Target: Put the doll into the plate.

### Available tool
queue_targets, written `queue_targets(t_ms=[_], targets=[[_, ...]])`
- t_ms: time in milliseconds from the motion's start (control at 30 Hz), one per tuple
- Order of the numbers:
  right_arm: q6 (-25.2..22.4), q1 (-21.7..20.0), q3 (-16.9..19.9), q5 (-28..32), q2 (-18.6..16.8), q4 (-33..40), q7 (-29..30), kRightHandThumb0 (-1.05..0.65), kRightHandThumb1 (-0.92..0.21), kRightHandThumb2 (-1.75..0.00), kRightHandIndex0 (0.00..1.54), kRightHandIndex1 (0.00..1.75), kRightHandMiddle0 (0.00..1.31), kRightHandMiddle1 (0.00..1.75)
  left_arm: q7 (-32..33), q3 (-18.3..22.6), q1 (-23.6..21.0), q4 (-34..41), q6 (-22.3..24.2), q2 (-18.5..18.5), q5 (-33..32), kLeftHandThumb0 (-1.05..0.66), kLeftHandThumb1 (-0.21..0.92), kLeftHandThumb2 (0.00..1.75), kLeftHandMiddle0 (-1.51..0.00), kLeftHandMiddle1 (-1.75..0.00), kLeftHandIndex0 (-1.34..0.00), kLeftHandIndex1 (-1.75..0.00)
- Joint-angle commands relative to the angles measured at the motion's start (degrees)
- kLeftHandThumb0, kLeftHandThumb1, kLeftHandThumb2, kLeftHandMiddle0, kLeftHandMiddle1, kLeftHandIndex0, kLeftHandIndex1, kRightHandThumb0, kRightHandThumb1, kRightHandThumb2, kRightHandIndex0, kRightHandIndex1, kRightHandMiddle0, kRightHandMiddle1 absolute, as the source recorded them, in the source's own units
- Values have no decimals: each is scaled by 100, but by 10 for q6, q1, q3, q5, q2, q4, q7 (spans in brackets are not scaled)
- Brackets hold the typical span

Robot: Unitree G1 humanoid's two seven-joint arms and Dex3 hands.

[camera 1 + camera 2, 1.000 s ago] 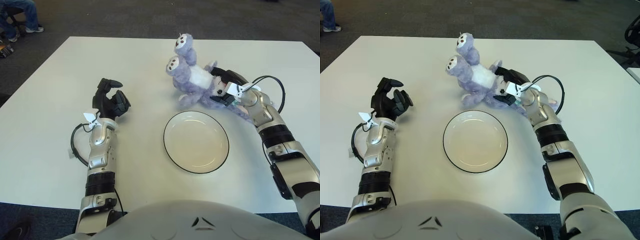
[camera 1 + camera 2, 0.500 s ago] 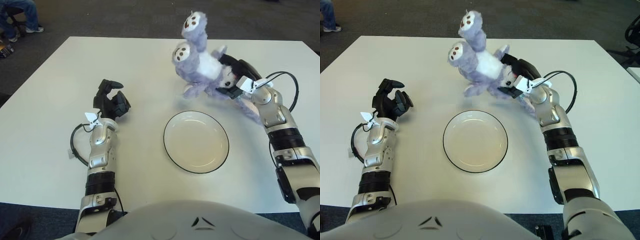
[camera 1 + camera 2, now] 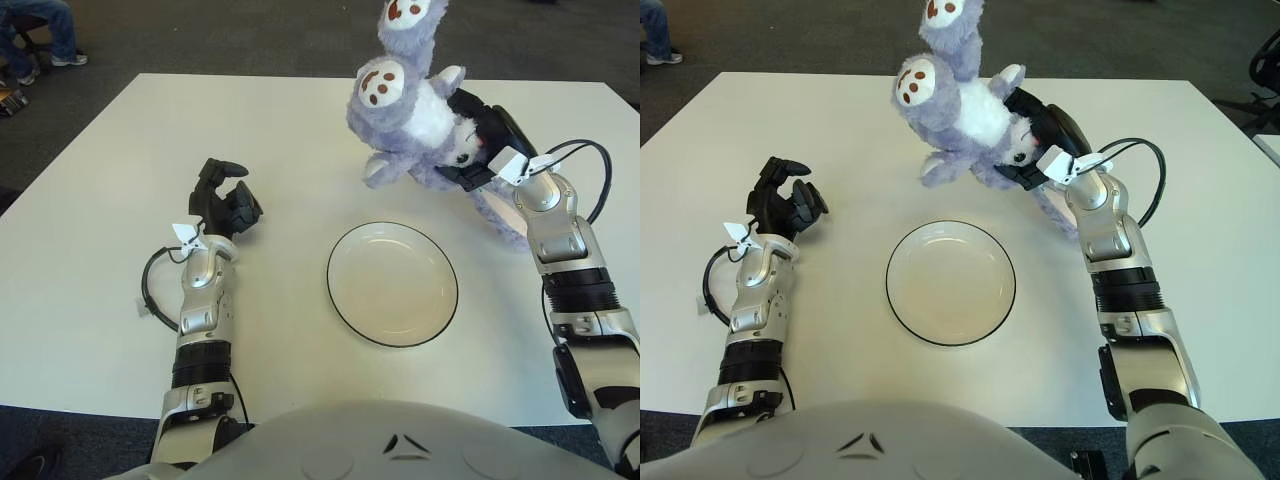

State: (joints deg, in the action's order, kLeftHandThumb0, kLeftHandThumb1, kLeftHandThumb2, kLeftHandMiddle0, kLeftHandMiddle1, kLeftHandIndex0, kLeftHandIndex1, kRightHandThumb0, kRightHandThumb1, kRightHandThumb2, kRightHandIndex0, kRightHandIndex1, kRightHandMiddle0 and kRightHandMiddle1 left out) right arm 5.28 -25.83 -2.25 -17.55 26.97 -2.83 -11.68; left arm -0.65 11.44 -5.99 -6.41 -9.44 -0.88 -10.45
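The doll (image 3: 405, 120) is soft, fuzzy lilac plush with a white cloth belly. The plate (image 3: 392, 283) looks glazed, smooth and glossy, dark-rimmed. The surface (image 3: 120, 180) is smooth matt white. Both forearms show brushed silver metal; each hand (image 3: 228, 200) (image 3: 478, 150) is matt black plastic.

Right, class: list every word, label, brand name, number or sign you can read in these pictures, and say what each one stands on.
None can be read.
Doll, held up by the right hand: no text.
Plate: no text.
White tag by the left hand: no writing shows.
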Motion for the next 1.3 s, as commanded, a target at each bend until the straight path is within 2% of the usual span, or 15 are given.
queue_targets(t_ms=[0,233,300,633,767,900,1267], targets=[[-14,2,12,12,2,25,-8,50,-22,-143,68,175,86,175,2,-3,-3,-9,5,0,3,-43,47,112,-107,-175,-49,-175],[-35,9,17,24,12,78,-38,50,-22,-143,68,175,87,175,-6,-6,-9,-22,1,0,-5,-44,45,115,-109,-175,-51,-175],[-41,24,15,25,9,108,-44,50,-22,-143,68,175,87,175,-6,-7,-10,-25,-2,0,-3,-44,44,116,-109,-175,-51,-175],[-41,52,18,48,18,137,-82,50,-22,-144,69,175,86,175,-7,-12,-15,-35,-5,5,6,-44,42,118,-110,-175,-53,-175],[-57,80,25,63,20,173,-99,50,-22,-144,69,175,86,175,-9,-12,-15,-36,-6,6,4,-45,42,119,-110,-175,-53,-175],[-77,90,30,81,22,193,-119,50,-23,-142,68,175,84,175,-10,-12,-16,-37,-8,7,3,-45,42,119,-110,-175,-53,-175],[-119,113,32,101,59,243,-185,49,-24,-141,67,175,83,175,-7,-10,-18,-36,-4,5,-1,-44,43,117,-110,-175,-52,-175]])
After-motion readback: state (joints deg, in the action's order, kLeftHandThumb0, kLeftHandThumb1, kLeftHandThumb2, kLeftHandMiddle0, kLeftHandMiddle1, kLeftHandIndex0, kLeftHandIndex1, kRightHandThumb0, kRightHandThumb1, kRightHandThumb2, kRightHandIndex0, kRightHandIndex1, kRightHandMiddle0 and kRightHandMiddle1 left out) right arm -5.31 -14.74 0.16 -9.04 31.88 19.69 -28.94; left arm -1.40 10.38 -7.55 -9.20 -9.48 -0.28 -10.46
